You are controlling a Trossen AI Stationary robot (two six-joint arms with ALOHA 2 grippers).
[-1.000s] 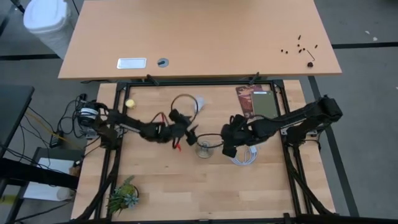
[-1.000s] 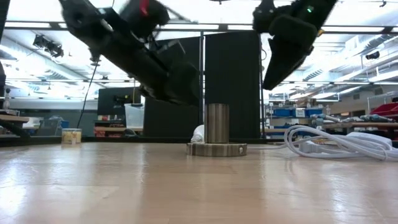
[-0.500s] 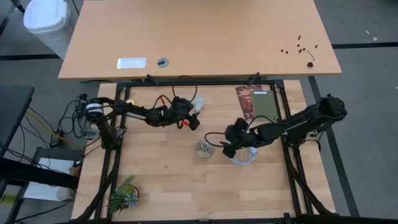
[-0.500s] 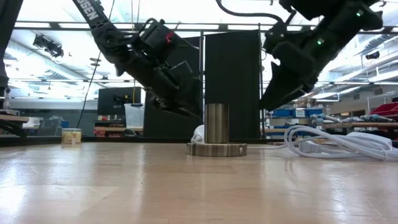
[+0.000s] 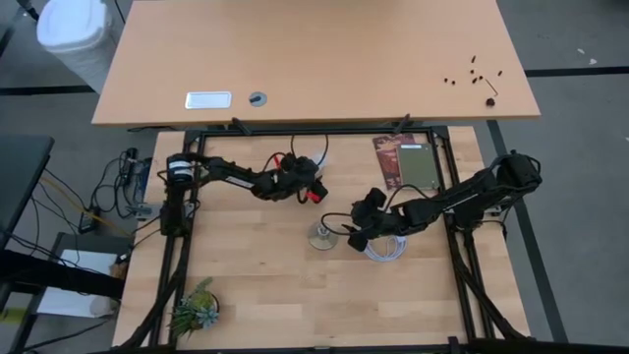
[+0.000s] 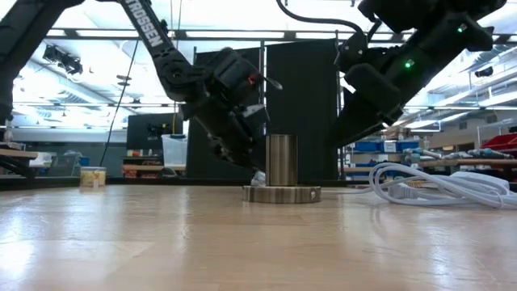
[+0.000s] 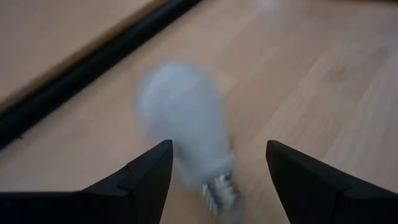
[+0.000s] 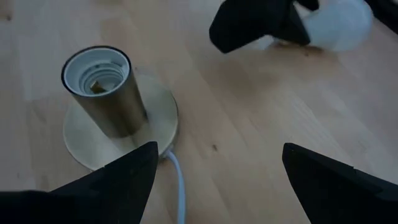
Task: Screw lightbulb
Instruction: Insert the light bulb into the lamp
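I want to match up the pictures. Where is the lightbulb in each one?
High view: lightbulb by the far rail, at the left gripper.
Low view: a white sliver left of the socket.
Left wrist view: centre.
Right wrist view: far corner.
Shared landmark: the socket.

— What colours do you see?
— My fingers (image 7: pixel 146 180) are black; the lightbulb (image 7: pixel 183 127) between them is white with a silvery base.
— And the socket (image 8: pixel 106 93)?
— Brassy metal, white inside, trailing a white cord (image 6: pixel 428 184) over pale wood table (image 5: pixel 265 285).
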